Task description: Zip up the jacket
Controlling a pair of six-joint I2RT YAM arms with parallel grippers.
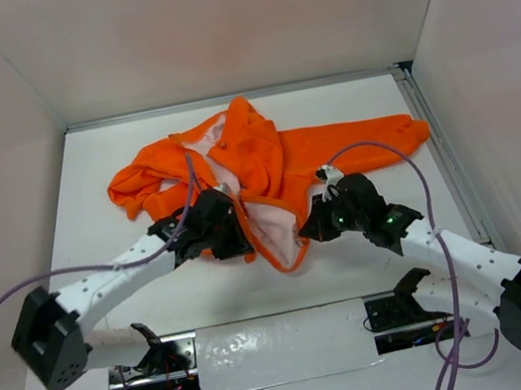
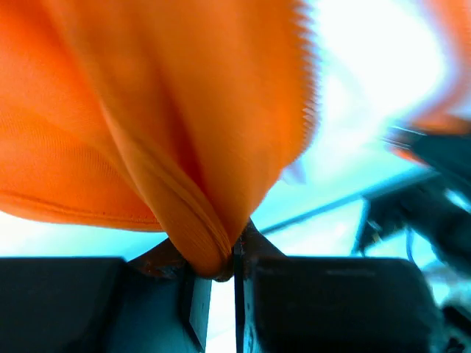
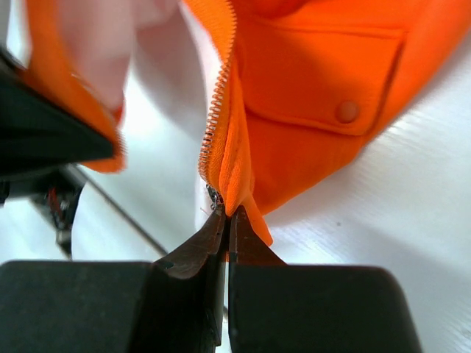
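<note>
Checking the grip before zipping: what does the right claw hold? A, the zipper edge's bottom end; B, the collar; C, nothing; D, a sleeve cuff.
A: the right claw is shut on the jacket just below its zipper teeth, beside the flapped pocket.

no readable text, labels, brands, numbers or signs in any view.

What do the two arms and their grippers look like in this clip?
Both arms have white tubular links, the left arm and right arm alike, with boxy black bases and black wrist housings. A purple cable loops along each. Small green lights glow on the right wrist. The left gripper and right gripper have black fingers tapering to thin tips.
</note>
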